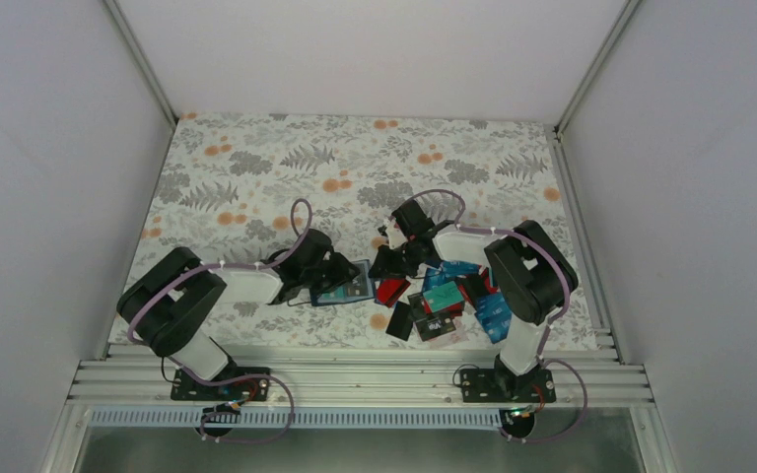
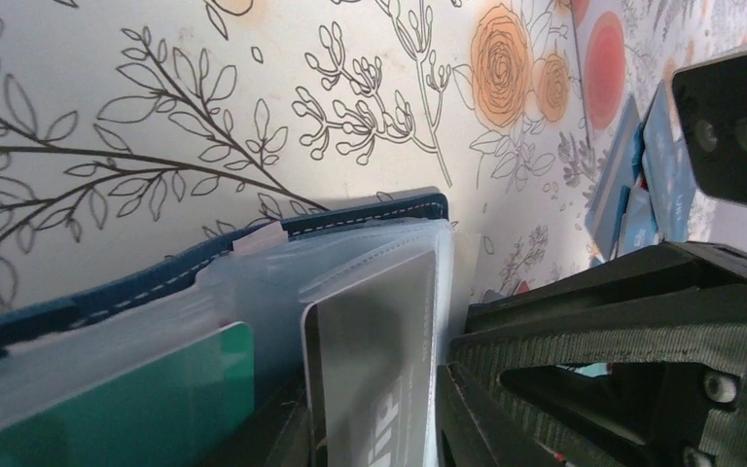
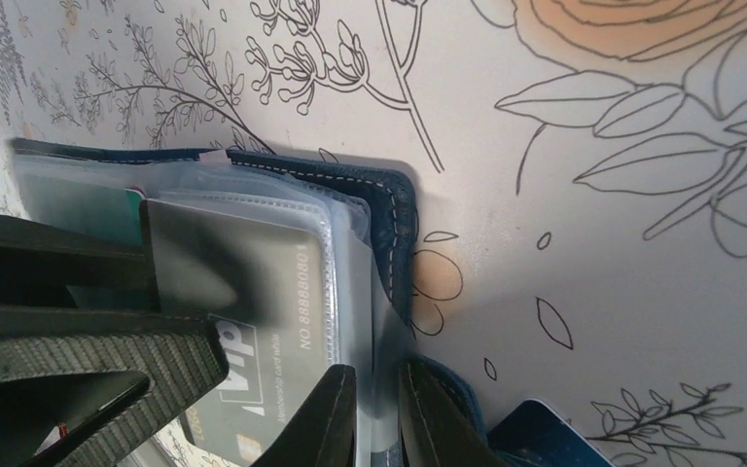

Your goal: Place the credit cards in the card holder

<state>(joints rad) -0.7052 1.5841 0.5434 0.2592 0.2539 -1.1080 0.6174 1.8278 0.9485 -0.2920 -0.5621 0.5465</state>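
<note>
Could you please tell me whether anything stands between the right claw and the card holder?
Nothing visible does: the right claw is closed on the clear sleeve edge of the open card holder.

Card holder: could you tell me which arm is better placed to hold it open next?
Right, probably: the right gripper pinches a clear sleeve of the card holder; the left gripper lies alongside.

A floral tablecloth lies between plain white walls.
</note>
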